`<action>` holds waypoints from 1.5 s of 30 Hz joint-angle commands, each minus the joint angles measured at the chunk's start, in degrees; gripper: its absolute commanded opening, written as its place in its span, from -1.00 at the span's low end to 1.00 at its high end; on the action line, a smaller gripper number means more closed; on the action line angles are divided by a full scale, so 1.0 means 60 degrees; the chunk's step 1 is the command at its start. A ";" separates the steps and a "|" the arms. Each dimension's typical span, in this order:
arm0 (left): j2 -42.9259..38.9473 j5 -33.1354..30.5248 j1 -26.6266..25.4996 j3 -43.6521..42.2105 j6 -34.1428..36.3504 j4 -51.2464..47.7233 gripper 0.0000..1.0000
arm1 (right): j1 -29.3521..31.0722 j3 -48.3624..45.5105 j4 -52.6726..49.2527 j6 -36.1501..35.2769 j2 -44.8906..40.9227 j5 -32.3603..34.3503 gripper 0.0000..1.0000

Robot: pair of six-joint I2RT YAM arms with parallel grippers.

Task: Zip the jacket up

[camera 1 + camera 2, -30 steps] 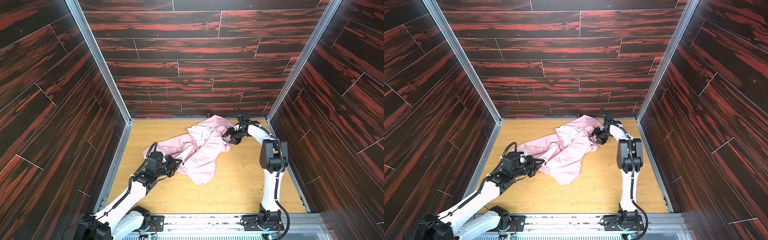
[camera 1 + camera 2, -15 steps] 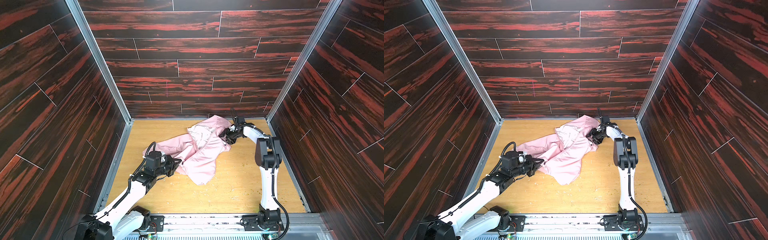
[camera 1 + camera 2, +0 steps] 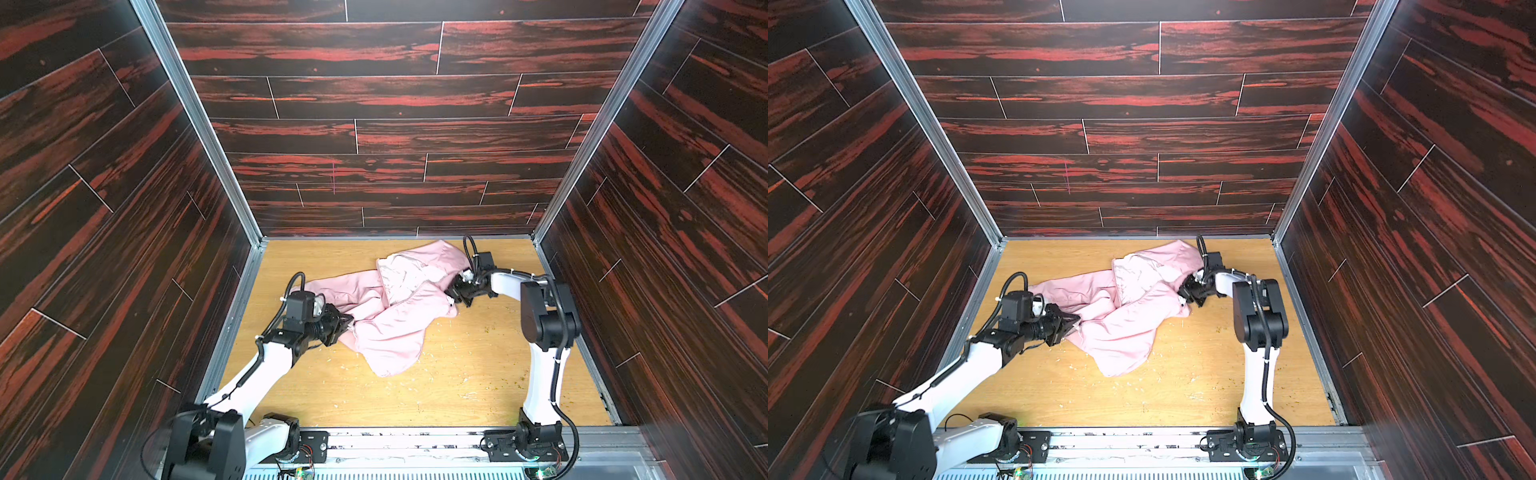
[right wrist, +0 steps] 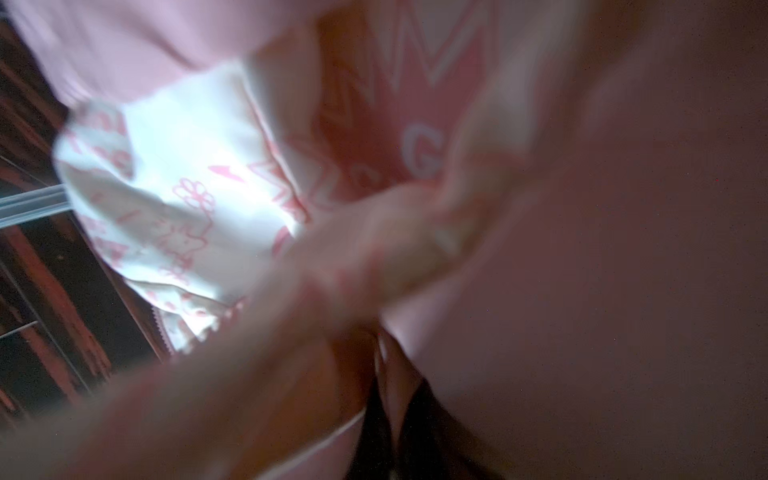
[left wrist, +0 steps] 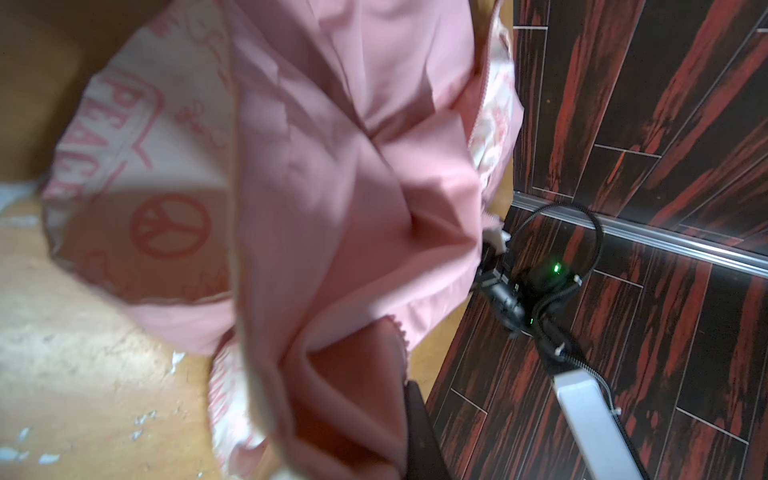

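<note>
jacket [image 3: 390, 316]: small, light pink, all crumpled up, not laid flat
lining [image 3: 401, 270]: paler, pink peace-sign print, flipped outward in spots
zipper [image 5: 482, 99]: undone, pink teeth showing
spot: wooden floor [image 3: 457, 374], middle-to-back

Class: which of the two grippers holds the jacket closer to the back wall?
The right gripper, pinching the jacket at its far side; the left gripper grips it nearer the camera.

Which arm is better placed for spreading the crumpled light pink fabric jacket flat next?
Probably the right: the right gripper is shut on the jacket beside its folded-over pale lining, where it bunches. The left gripper pinches a flatter edge.
</note>
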 commanded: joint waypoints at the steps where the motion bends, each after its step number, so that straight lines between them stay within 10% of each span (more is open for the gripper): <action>1: 0.0899 0.0824 0.0263 0.1147 0.1786 -0.1110 -1.00 | -0.0096 -0.1499 0.0140 0.0152 -0.1336 0.0195 -1.00; 15: 0.4709 0.2512 -0.0120 0.4981 0.3522 -0.2102 -1.00 | -0.2007 -0.5740 -0.0145 0.0576 -0.6166 0.0751 -1.00; 19: 0.5311 0.2621 -0.0613 0.5563 0.3537 -0.2073 -1.00 | -0.2059 -0.5130 -0.0571 0.0133 -0.5737 0.0740 -1.00; 28: 0.5440 0.2445 -0.0658 0.5463 0.2856 -0.1135 -1.00 | -0.2068 -0.3479 -0.2619 -0.0299 -0.6388 0.2381 -0.03; 36: 0.5178 0.2459 -0.0643 0.5295 0.2849 -0.1096 -1.00 | -0.1983 -0.1771 -0.3211 -0.0520 -0.6961 0.3173 0.14; 45: 0.4784 0.2393 -0.0657 0.4764 0.2837 -0.0931 -1.00 | 0.0008 0.1559 -0.4102 -0.0892 -0.4095 0.3806 0.11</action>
